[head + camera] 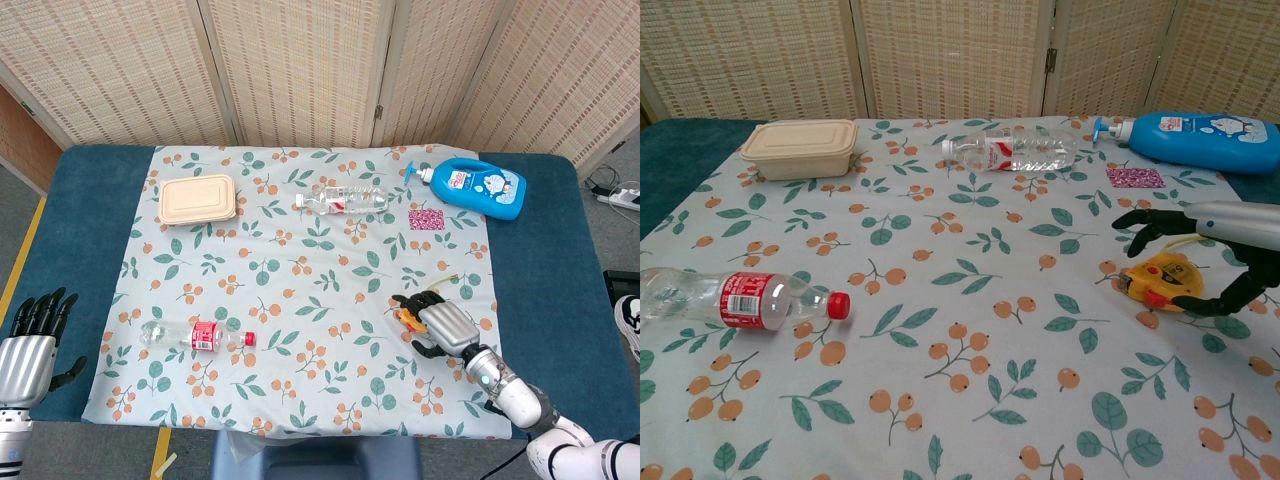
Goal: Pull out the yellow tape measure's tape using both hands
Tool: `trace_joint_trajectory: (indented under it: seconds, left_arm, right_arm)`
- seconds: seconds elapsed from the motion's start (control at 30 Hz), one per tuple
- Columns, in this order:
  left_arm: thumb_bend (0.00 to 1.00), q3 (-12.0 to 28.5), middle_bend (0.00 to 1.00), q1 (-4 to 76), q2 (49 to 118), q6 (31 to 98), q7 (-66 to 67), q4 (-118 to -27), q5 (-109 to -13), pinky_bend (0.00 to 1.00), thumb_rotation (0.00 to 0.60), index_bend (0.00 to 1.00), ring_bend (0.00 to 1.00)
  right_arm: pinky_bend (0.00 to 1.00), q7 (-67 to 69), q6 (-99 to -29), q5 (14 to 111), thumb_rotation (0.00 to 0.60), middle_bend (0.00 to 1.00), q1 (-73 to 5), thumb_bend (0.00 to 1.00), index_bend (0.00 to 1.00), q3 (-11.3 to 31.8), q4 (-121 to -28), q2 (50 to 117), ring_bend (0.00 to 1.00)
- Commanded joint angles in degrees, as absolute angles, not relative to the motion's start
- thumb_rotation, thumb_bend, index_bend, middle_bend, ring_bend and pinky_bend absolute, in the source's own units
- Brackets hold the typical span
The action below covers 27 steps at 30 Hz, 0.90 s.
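Observation:
The yellow tape measure lies on the floral cloth at the right, tilted, with its red-orange end toward the left. My right hand arches over it, fingers curled past its far side and the thumb against its near right side, not gripping it. In the head view this right hand covers most of the tape measure, so only an orange edge shows. My left hand hovers off the table's front left corner, holding nothing, its fingers apart.
A red-labelled bottle lies at the front left. A clear bottle and a beige lunch box sit at the back. A blue detergent bottle and a pink patch lie behind the right hand.

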<state>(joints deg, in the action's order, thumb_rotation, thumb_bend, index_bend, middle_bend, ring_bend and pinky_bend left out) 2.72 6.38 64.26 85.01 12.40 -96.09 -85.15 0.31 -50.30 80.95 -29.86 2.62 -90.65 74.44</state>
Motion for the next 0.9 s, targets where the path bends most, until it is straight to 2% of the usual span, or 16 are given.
trace_joint_trajectory:
  seconds: [0.03,0.23,0.37,0.9]
  left_arm:
    - [0.28,2.67,0.06,6.41,64.24,85.0,12.36,-96.2,-85.29,0.04,0.6,0.08,0.06]
    - [0.28,2.4,0.06,6.32,63.75,84.26,12.49,-96.87,-84.6,0.04,0.6,0.07,0.06]
    - [0.28,2.38,0.06,6.41,63.57,83.79,12.79,-97.35,-84.14,0.04,0.6,0.07,0.06]
    - [0.28,2.24,0.06,6.23,63.25,83.3,12.67,-97.93,-83.22,0.03,0.6,0.07,0.06]
  right_arm:
    - [0.09,-1.89,-51.85,80.75,0.6,0.14,-29.37,0.43,0.0,2.72,-88.66,74.35,0.12]
    - [0.09,-6.42,-50.37,80.03,0.6,0.05,-30.02,0.43,0.0,1.32,-84.28,76.0,0.09]
    - [0.09,-6.86,-50.22,80.39,0.6,0.03,-30.39,0.43,0.0,0.96,-81.68,77.85,0.08]
    - [0.09,-7.14,-49.69,81.45,0.6,0.09,-31.38,0.42,0.03,-0.21,-76.52,81.09,0.1]
